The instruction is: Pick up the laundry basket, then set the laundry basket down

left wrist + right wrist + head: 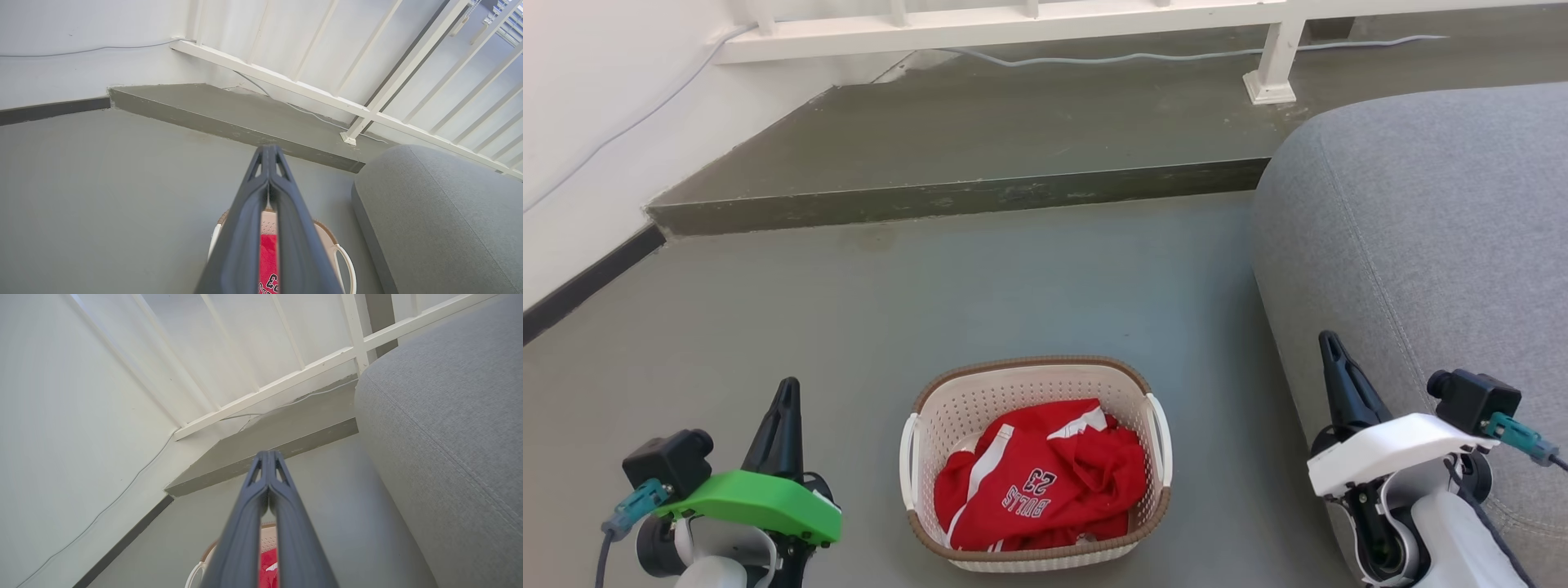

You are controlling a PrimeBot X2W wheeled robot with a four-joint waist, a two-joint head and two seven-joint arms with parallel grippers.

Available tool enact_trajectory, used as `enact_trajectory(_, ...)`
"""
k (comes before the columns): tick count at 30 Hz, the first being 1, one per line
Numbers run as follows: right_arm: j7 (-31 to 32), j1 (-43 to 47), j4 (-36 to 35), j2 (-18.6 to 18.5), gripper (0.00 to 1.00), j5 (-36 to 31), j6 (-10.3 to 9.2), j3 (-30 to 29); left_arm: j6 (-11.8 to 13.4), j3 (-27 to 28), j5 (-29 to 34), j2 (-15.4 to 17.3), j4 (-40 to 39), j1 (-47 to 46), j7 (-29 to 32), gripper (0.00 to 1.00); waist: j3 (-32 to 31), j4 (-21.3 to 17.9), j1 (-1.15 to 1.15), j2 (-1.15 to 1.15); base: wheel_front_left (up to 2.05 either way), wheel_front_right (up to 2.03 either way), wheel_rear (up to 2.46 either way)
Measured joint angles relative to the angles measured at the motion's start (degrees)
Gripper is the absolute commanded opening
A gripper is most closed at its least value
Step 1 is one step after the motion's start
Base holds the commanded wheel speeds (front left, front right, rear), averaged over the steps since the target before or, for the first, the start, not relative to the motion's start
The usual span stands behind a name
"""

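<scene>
stage: the laundry basket (1033, 362) is sitting upright on the floor (1013, 278) with neither arm touching it. this is fitting two readings, a basket waiting to be lifted or one already put back down, and the pictures are not settling which.
left end effector (786, 392): hovering low at the basket's left, well apart from it, fingers pressed together and carrying nothing; the left wrist view is showing the tips meeting.
right end effector (1334, 347): hanging at the basket's right, just in front of the grey sofa (1421, 229), fingers likewise pressed together on nothing.
where the basket is: between the two arms, close in front of the robot, near the sofa's edge and well short of the raised step (964, 196).
load: a red jersey (1037, 482) is lying crumpled inside, bunched toward the near wall and staying below the rim.
handling judgement: whichever reading holds, the two white side handles, left handle (907, 457) and right handle (1162, 437), are looking like the sound grip points. a carry is wanting both held at even height so the basket is staying level. the right arm is working close to the sofa, so clearance there is needing watching.
which way it is pointing: mouth facing straight up, base flat on the floor, no tilt showing.
long axis: seeming to be running across the robot, handle to handle, though foreshortening is making this a judgement.
</scene>
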Motion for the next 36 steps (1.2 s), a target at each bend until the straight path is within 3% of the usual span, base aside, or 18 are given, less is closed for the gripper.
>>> enact_trajectory(36,7.6,0.0,-0.1,1.0,0.0,24.5,2.01,-7.7,-0.1,5.5,-23.3,-0.9,-0.2,0.0,7.5,0.0,-1.0,0.6,0.0,0.0,0.0,0.0,0.0)
